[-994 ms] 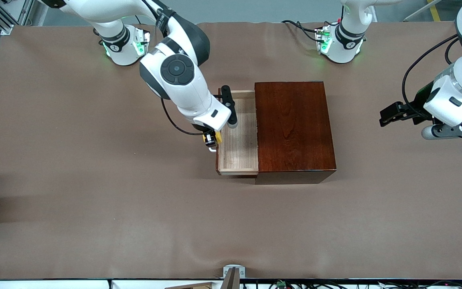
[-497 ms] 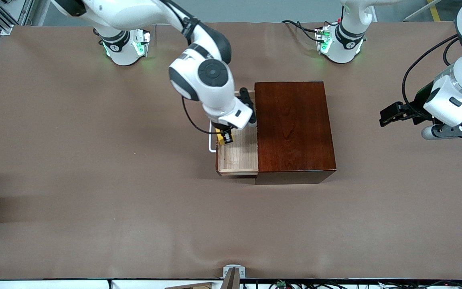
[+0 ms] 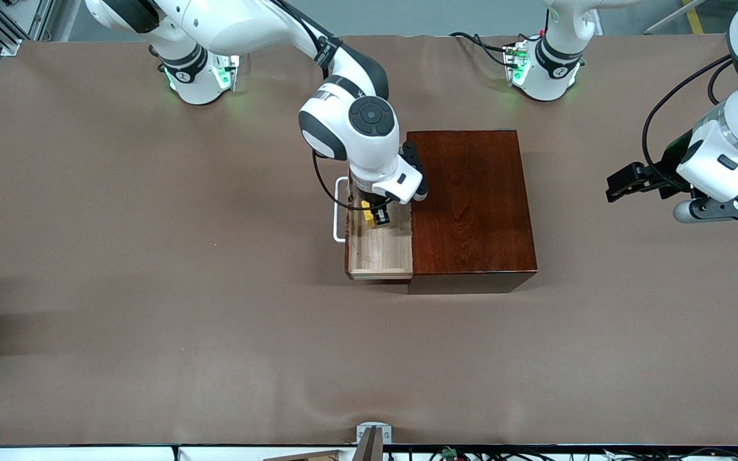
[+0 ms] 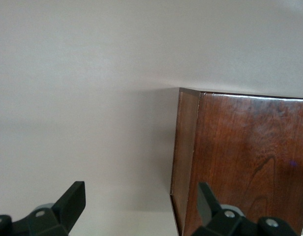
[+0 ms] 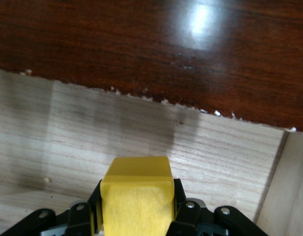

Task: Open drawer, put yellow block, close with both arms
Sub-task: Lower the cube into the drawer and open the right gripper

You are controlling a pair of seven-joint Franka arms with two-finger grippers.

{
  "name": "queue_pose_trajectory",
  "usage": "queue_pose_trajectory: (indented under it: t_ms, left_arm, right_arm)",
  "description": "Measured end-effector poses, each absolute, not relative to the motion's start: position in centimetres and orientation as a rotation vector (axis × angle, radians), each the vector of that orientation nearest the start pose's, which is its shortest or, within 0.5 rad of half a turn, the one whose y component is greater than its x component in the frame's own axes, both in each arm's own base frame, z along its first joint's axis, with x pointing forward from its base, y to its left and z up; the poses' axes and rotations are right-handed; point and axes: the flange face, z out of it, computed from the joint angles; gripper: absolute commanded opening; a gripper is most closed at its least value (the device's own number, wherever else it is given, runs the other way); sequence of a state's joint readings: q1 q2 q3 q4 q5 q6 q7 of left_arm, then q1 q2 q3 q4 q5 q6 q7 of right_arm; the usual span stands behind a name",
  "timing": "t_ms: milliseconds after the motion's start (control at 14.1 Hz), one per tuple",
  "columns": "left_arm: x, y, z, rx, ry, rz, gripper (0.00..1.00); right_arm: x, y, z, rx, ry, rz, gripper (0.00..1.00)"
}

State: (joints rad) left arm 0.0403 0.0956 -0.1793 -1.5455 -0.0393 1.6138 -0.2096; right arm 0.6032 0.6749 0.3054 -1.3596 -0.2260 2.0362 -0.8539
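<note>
Two arms share the job: the right gripper [image 3: 378,216] squeezes the yellow block [image 3: 367,215] over the open drawer [image 3: 378,253] so it can drop inside, while the left gripper [image 3: 625,182], fingers spread wide, waits over the table's end.

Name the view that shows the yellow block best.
The right wrist view: the yellow block fills the foreground, clamped in the right gripper above the drawer's pale floor. The front view shows only a yellow sliver under the wrist. The left wrist view misses it.
</note>
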Motion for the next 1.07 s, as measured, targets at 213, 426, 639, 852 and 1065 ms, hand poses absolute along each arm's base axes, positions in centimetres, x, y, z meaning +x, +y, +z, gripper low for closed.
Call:
queue_pose_trajectory:
  t_ms: [213,426,639,852,1065]
  left_arm:
    - [58.0,-8.0,58.7,-3.19,-0.117,0.056,1.0]
    - [58.0,-8.0,58.7,-3.19,-0.119,0.055,1.0]
    - [58.0,-8.0,58.7,-3.19,-0.118,0.055,1.0]
    - [58.0,-8.0,58.7,-3.19,-0.118,0.055,1.0]
    - [58.0,-8.0,58.7,-3.19,-0.118,0.055,1.0]
  right_arm:
    - [49.4,54.0,33.5,1.985,2.419,0.053,0.93]
    - [48.8,54.6,32.8,2.014,2.386,0.042,1.0]
    - [48.8,54.7,33.0,2.017,2.378,0.05,1.0]
    - [49.6,54.4,33.9,2.027,2.361,0.067,1.0]
    - [50.5,53.5,36.6,2.077,2.301,0.063,1.0]
